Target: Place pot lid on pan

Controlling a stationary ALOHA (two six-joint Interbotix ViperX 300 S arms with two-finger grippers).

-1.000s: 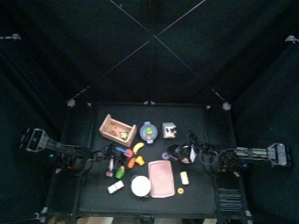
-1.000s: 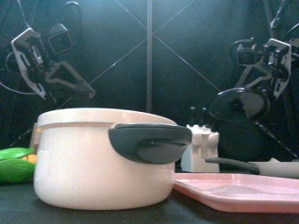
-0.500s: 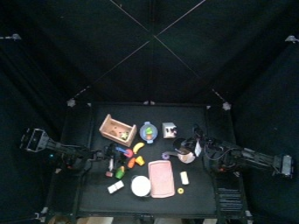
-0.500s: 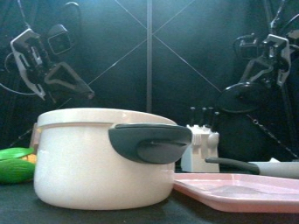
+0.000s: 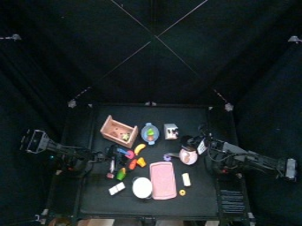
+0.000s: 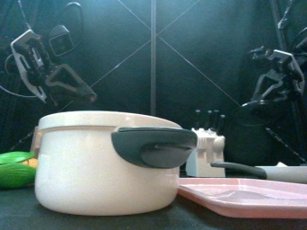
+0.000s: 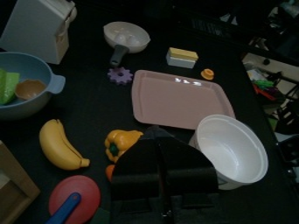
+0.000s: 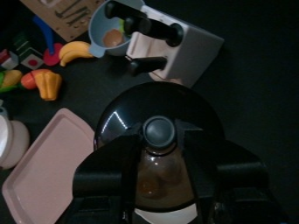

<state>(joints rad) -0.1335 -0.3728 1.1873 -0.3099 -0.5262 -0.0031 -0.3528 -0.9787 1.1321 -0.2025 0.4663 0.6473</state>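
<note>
1. The right gripper [image 8: 158, 168] has its jaws closed around the grey knob in the middle of a dark, glossy round pot lid [image 8: 176, 105]. The front view shows that dark round shape hanging at the arm, clear of the table, so the pot lid appears to be gripped and carried.
2. The vessel to be covered reads as a small pale frying pan [image 6: 84, 162] with a long dark handle. It stands on the right, just behind a pink rectangular plastic tray [image 7: 181, 96]. From above, the carried pot lid is close to the pan.
3. The left gripper [image 7: 167, 150] hangs above the toy pieces on the left, its jaws seemingly pressed together on nothing.
4. Slip risk: the hold looks to be on the knob only, not the rim. A quick swing or wrist turn could let the glossy pot lid pivot or drop onto the tray.
5. Collision risk: the resting left arm sits well away from the pan, so the approach is unlikely to clip it.
6. Seating risk: if the pot lid comes down tilted or off centre, one edge may catch the pan's rim or handle and shove the pan along.
7. Releasing from too high could bounce the pot lid off.
</note>
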